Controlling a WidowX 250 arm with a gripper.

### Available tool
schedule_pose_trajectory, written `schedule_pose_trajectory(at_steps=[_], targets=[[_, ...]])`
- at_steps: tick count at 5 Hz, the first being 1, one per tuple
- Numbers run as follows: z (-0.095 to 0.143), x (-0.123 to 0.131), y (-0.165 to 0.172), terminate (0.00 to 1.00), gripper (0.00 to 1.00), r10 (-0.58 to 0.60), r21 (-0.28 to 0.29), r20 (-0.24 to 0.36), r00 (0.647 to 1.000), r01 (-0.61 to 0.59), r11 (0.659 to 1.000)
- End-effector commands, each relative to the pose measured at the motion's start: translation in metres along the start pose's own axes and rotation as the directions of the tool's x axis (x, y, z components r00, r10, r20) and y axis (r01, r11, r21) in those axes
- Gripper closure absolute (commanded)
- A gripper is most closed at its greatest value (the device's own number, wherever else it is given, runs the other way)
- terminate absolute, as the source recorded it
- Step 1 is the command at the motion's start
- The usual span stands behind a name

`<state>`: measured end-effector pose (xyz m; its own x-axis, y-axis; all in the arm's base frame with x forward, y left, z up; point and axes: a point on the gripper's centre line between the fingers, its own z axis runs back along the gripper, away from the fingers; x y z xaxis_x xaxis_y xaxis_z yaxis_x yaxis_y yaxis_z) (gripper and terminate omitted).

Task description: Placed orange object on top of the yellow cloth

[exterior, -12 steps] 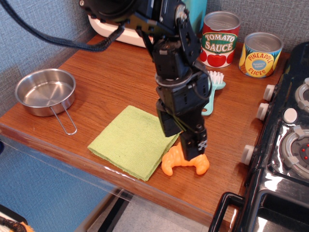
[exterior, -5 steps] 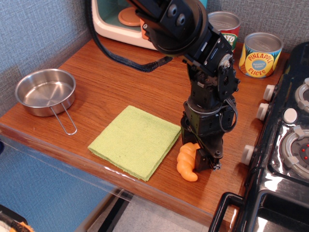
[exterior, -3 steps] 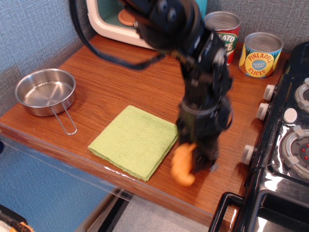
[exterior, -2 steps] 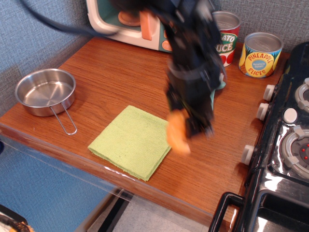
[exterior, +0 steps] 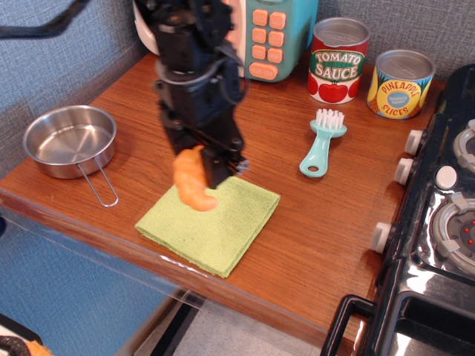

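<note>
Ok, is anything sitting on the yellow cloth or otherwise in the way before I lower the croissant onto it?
Nothing visible does. The gripper holds the orange croissant above the yellow cloth, whose visible surface is bare. The steel pan and teal brush lie well off to either side.

A wooden bench (exterior: 326,222) holds a small steel pan (exterior: 69,142) with a wire handle near its left edge. A teal dish brush (exterior: 322,142) lies toward the back right. Two cans stand along the back edge: tomato sauce (exterior: 338,61) and pineapple slices (exterior: 401,84). A toy microwave (exterior: 278,33) sits at the back. A black stove (exterior: 438,215) lines the right edge.
</note>
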<state>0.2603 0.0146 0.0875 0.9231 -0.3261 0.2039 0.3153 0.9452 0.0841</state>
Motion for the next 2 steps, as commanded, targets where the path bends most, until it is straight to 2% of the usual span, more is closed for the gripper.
schedule_pose_trajectory(at_steps=[1, 2], targets=[[-0.0068, -0.0179, 0.0052, 0.00, 0.00, 0.061, 0.020, -0.068, 0.996, -0.059, 0.998], [-0.0104, -0.0167, 0.0049, 0.00, 0.00, 0.056, 0.013, -0.074, 0.996, -0.055, 0.998]])
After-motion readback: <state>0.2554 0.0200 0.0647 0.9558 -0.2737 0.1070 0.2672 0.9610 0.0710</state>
